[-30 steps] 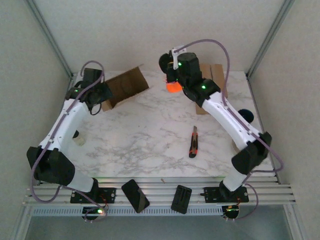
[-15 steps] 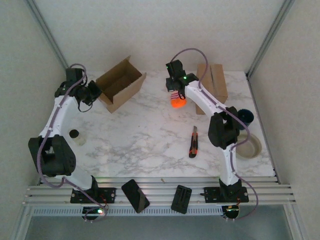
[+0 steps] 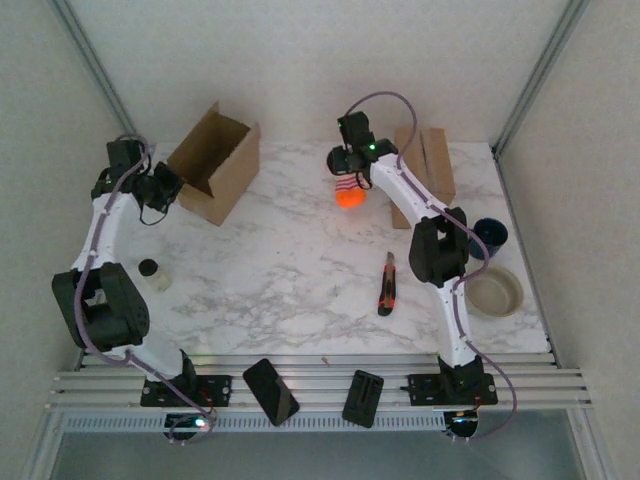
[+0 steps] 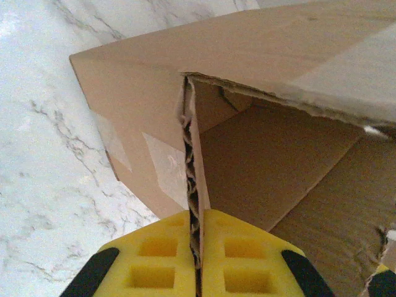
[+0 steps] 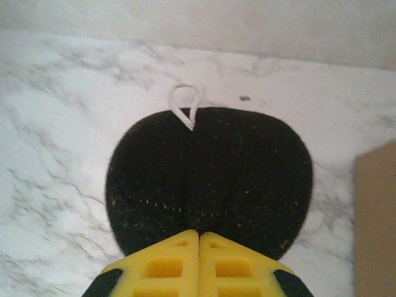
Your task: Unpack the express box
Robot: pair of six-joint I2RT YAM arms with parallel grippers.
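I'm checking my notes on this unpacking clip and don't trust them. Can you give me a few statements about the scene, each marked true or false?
1. The left gripper is clamped on a flap of the cardboard box. True.
2. The right gripper is open and holds nothing. False: it is shut on a round pad with a white loop.
3. The utility knife lies on the table, in neither gripper. True.
4. The beige bowl sits at the table's left edge. False: it is at the right edge.
5. The cardboard box is sealed shut. False: it is open, and the left wrist view shows its inside.
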